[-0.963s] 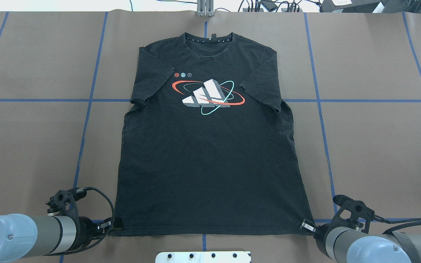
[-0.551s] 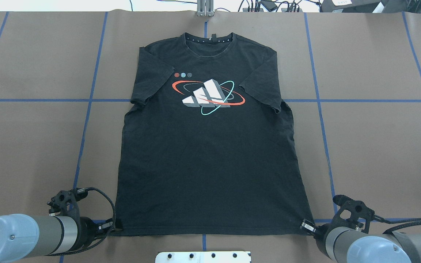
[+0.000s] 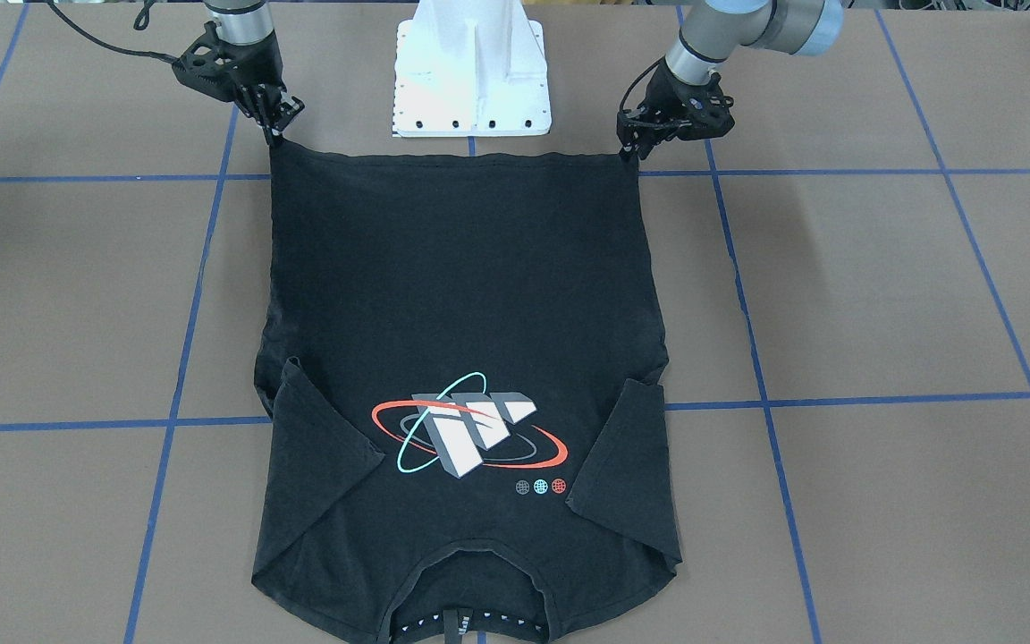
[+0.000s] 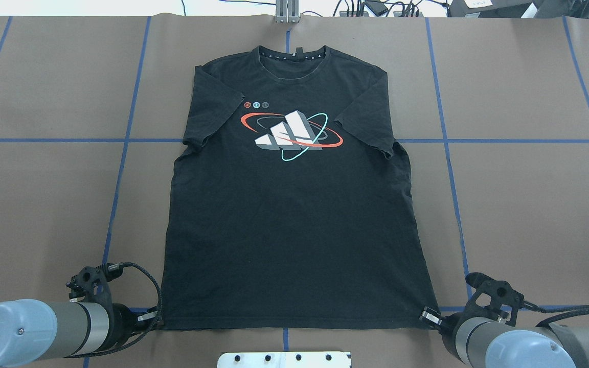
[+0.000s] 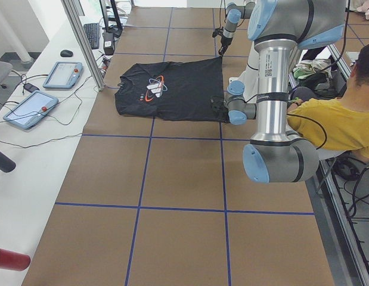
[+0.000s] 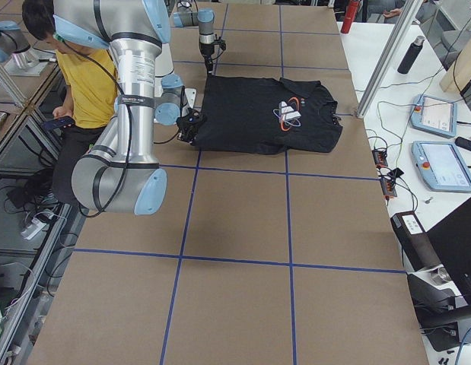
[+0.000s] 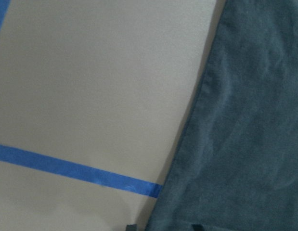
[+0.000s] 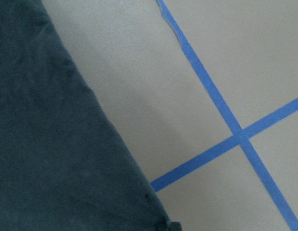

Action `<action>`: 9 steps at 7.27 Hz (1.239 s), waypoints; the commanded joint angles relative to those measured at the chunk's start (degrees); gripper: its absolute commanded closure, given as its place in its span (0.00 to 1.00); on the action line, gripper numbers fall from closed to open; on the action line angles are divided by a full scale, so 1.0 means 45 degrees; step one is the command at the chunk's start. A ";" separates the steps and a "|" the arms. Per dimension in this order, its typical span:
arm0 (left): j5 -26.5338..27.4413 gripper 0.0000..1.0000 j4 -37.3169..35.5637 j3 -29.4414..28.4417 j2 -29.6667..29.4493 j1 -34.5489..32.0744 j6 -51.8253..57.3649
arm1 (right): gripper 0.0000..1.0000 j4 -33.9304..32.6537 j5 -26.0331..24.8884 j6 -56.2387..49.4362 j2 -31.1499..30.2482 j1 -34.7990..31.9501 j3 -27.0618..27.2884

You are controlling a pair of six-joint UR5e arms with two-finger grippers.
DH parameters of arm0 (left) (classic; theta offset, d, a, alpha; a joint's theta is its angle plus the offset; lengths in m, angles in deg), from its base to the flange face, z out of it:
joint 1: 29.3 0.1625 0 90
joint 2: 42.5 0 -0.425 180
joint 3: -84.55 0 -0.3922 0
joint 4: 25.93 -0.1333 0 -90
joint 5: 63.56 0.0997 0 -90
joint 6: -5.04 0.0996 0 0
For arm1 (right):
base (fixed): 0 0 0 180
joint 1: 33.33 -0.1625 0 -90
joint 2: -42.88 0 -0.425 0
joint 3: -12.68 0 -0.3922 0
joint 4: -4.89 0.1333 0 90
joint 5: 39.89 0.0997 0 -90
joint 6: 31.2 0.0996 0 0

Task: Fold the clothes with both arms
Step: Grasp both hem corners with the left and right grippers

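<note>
hem corner slid; t-shirt [image 4: 294, 204] between pincers.

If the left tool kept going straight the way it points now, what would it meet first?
The left tool points down at the near left hem corner of the black short-sleeved T-shirt. Straight on, it would likely meet that corner, then the brown paper-covered table directly beneath. Whether it already touches is unclear.

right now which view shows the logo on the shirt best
The overhead exterior view: the logo sits upright, sharp and unblocked on the T-shirt. The front-facing view shows it just as large but upside down. Both side views show it small and far off. The wrist cameras catch only plain black fabric and table.
</note>
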 commanded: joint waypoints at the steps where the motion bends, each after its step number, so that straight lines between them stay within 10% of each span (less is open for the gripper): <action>1: -0.0019 1.00 -0.0026 0.0023 0.0019 -0.0017 0.0000 | 1.00 0.0002 0.0022 0.0000 0.0017 0.0014 0.0019; 9: -0.3196 1.00 -0.1120 0.4260 0.0607 -0.1611 -0.0019 | 1.00 -0.0114 0.1948 -0.0039 -0.1312 -0.0780 0.3355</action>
